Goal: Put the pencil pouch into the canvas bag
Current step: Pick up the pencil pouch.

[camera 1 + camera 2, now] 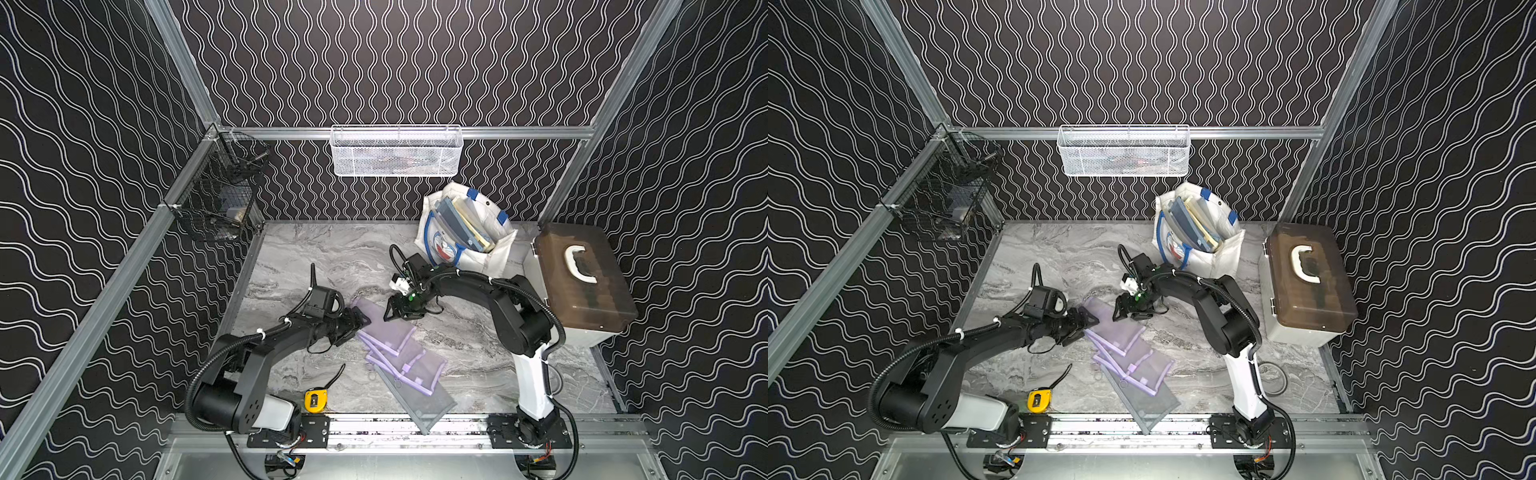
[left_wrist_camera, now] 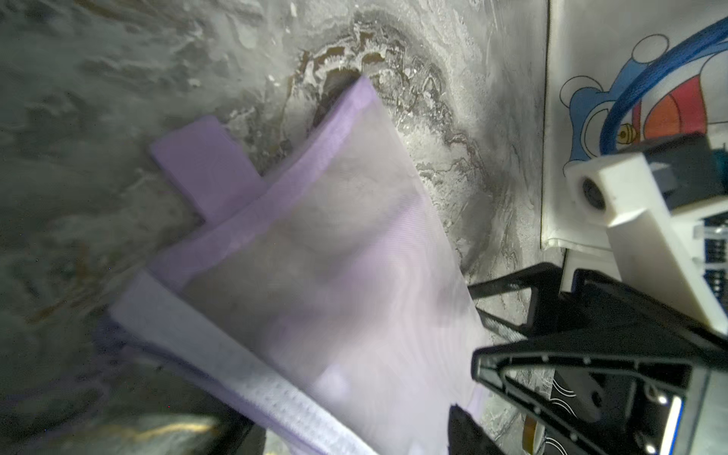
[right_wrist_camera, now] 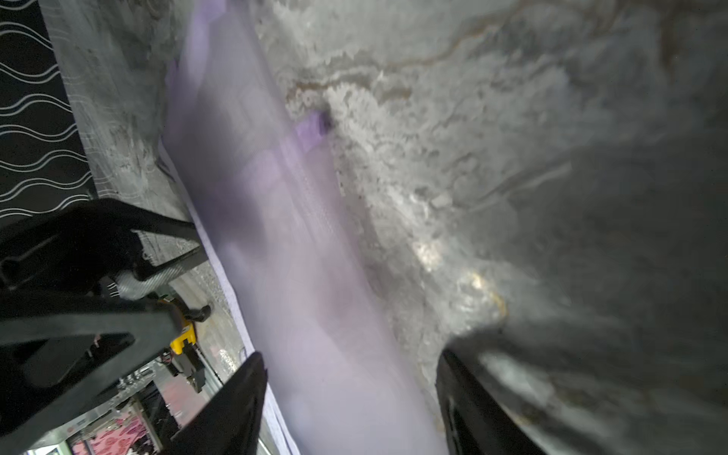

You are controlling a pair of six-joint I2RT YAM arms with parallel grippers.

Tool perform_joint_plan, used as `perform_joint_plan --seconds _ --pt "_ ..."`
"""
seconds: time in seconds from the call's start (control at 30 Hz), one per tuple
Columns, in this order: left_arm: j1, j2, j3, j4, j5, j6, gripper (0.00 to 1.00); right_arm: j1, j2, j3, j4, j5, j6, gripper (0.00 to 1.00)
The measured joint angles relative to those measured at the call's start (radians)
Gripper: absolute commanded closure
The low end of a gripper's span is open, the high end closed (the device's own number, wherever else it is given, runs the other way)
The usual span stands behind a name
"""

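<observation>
A lilac mesh pouch [image 1: 386,332] [image 2: 335,256] is lying in the middle of the counter [image 1: 311,257], on top of a fanned pile of other pouches [image 1: 409,368] running toward the front edge. It is sitting well apart from the bag [image 1: 494,259], not in it.

The left arm is reaching in from the front left corner, elbow bent, forearm lying low and pointing toward the centre. The left hand [image 1: 358,326] [image 1: 1086,326] is sitting at the pouch's back left edge, fingers spread with that edge between them; whether they are touching it is unclear.

The right arm is rising from the front right, folding at the elbow and stretching across toward the centre, wrist tipped down. The right hand [image 1: 388,311] [image 3: 350,413] is facing the left hand at the pouch's back right edge. Its fingers are spread too, with the blurred pouch lying between them in the right wrist view; contact cannot be told.

The bag is standing open at the back right of the counter, holding flat books [image 1: 461,224] or folders on edge. To its right a closed brown case [image 1: 582,282] is sitting. A white basket [image 1: 395,151] is hanging on the back wall, its contents too faint to name. A black basket [image 1: 220,195] is hanging on the left wall with something small and pale inside. A yellow tape measure [image 1: 316,401] is lying at the front edge.
</observation>
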Motion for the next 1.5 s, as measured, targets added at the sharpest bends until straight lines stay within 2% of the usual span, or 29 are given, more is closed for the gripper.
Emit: perform_joint_plan --seconds 0.23,0.4,0.53,0.63,0.8,0.97,1.33,1.5 --pt "0.000 0.013 0.010 0.027 0.014 0.001 0.38 0.002 -0.051 -0.035 0.039 -0.022 0.040 0.53" --pt "0.000 0.001 0.010 0.024 0.017 0.011 0.48 0.021 -0.058 -0.035 0.050 -0.022 0.053 0.55" --pt "0.000 -0.016 0.012 0.017 0.026 0.026 0.60 0.047 -0.058 -0.031 0.053 -0.022 0.067 0.55" --pt "0.000 -0.025 0.025 0.004 0.039 0.047 0.70 0.072 -0.058 -0.011 0.050 -0.014 0.072 0.51" --pt "0.000 -0.026 0.046 -0.011 0.053 0.075 0.83 0.085 -0.063 -0.018 0.051 0.010 0.092 0.38" --pt "0.000 -0.026 0.055 -0.027 0.063 0.090 0.90 0.084 -0.113 -0.053 0.047 0.048 0.114 0.33" --pt "0.000 -0.009 0.036 -0.027 0.069 0.107 0.94 0.068 -0.197 -0.110 -0.002 0.141 0.142 0.26" --pt "0.000 -0.002 0.029 -0.027 0.069 0.112 1.00 0.064 -0.194 -0.108 -0.008 0.154 0.151 0.27"
